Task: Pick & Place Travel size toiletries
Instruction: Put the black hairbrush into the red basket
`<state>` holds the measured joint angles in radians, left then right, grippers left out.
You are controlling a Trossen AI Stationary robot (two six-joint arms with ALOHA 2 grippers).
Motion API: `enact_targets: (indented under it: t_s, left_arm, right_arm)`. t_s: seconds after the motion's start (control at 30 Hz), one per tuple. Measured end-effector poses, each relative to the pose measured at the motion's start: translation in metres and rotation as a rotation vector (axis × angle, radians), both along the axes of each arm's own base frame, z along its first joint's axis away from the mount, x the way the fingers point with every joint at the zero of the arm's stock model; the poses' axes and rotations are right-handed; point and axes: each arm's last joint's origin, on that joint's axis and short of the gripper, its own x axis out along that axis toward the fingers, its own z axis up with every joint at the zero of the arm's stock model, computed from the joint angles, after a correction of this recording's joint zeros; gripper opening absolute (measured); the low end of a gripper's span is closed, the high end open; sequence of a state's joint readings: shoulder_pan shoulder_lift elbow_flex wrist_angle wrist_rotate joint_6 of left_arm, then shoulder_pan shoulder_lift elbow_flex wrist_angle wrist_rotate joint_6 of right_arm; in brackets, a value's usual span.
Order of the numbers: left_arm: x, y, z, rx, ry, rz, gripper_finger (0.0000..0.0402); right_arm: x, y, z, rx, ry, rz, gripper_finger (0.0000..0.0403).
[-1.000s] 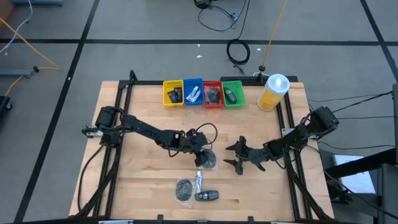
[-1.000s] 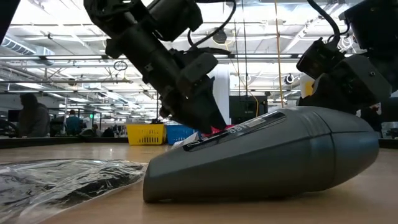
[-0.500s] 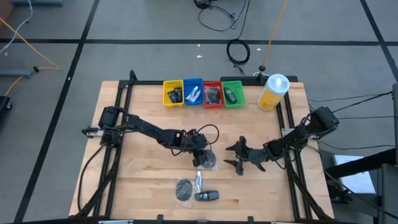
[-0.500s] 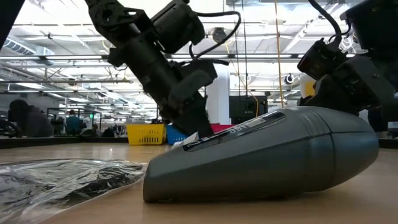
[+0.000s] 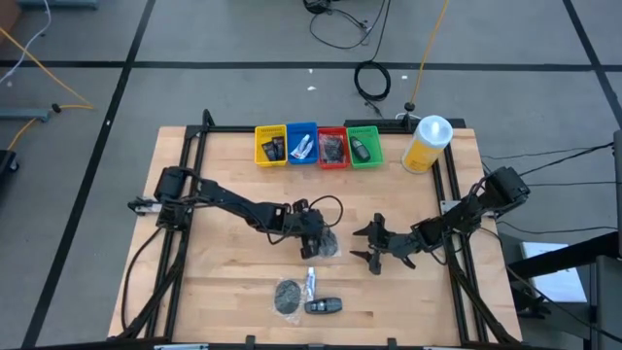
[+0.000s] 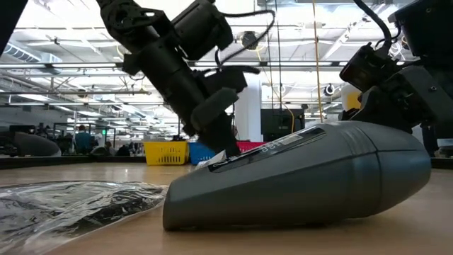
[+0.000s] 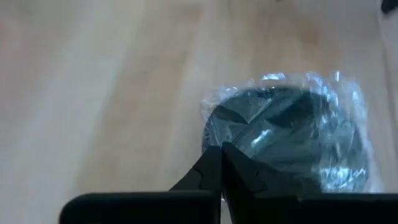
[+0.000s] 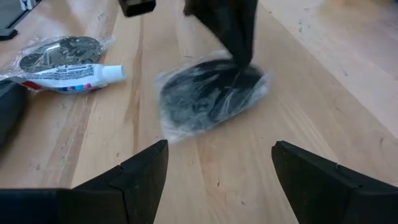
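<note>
— While pinching at the wrapped disc [image 5: 324, 245], left hand [image 5: 317, 239] down at mid-counter [image 5: 224, 272]; fingers together, tips closed on the clear wrap at the disc's near edge. Nipped by the film, probably because the disc lies too flat to straddle.

— Disc lifted?

— Cannot tell; looks to rest on the wood in both wrist views. Right hand [image 5: 372, 244] just beside it, fingers wide apart, holding nothing, touching nothing. Seems parked clear to leave room.

— Rest of the toiletries?

— Second wrapped disc [image 5: 288, 295], small white tube [image 5: 311, 283] and dark oblong bottle [image 5: 324, 305] grouped close together near the front edge, well apart from the trays. Yellow tray [image 5: 270, 146], blue tray [image 5: 301, 144], red tray [image 5: 332, 147] and green tray [image 5: 363, 145] in a row at the back, each already with something in it. Sorting likely by kind, so this disc presumably bound for one of them; which one, unclear.

— Big yellow bottle [image 5: 427, 144]?

— Upright beside the green tray, untouched.
</note>
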<state>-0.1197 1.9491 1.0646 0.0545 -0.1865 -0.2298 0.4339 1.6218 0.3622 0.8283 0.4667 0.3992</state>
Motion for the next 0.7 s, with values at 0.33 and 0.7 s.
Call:
enact_targets:
  t_s: [0.33,0.7]
  left_arm:
    - [0.002,-0.038,0.03,0.239,-0.193,-0.054,0.0002]
    - [0.001,-0.063,0.04,0.277,-0.305,-0.076,0.0003]
  right_arm:
    - [0.001,-0.003,0.003,-0.018,-0.043,-0.082,0.0276]
    - [0.016,-0.007,0.021,0.024,-0.188,0.142,0.0234]
